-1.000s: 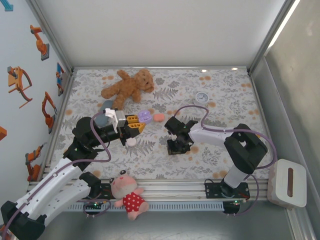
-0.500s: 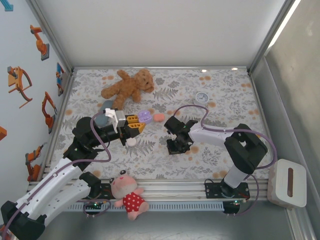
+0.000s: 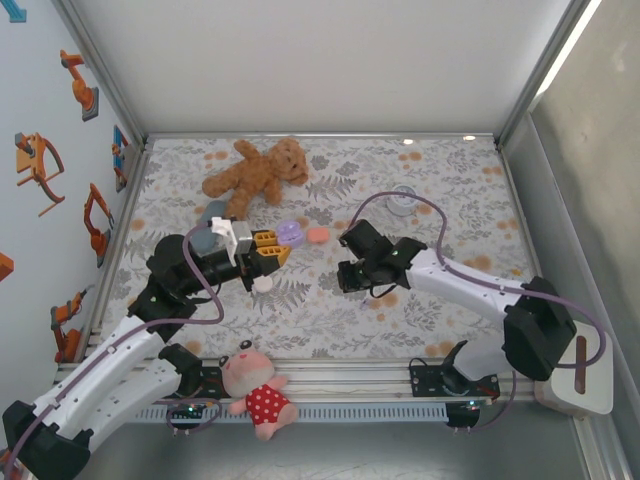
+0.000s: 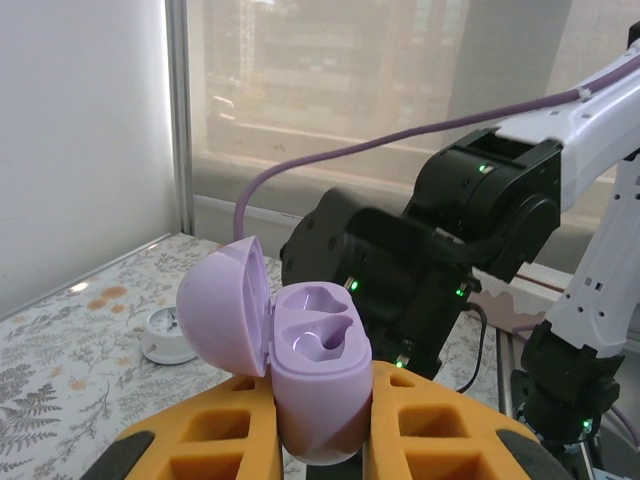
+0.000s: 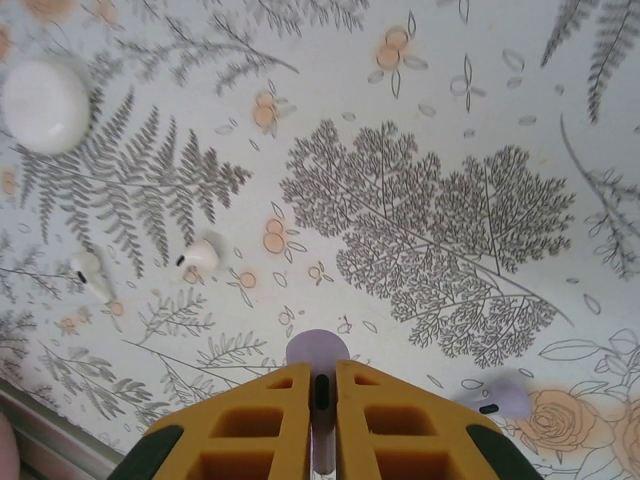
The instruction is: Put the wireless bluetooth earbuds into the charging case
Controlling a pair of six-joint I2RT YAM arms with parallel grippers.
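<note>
The right gripper [image 5: 317, 385] has shifted up-frame, clenched on a tiny lilac plastic earbud [image 5: 318, 348]; the left gripper [image 4: 318, 435] clamps the open lilac charging case [image 4: 312, 365], sockets apparently empty; insertion looks next.

No readable text, brand or number in any view.
Left wall panel: orange robot-arm picture stickers [image 3: 38, 160] and a blue sticker at the top corner [image 3: 12, 10]. They are graphics only, with no lettering I can make out. Small round white dial-like disc on the patterned cloth [image 3: 402, 204] [image 4: 168, 338]: it has a face of some sort, too small and blurred to read. Open lilac plastic charging case [image 4: 315, 385]: nothing legible on the lid or body from the left wrist view. Green indicator lights on the black arm housing [image 4: 352, 285]: lit dots with no characters.
</note>
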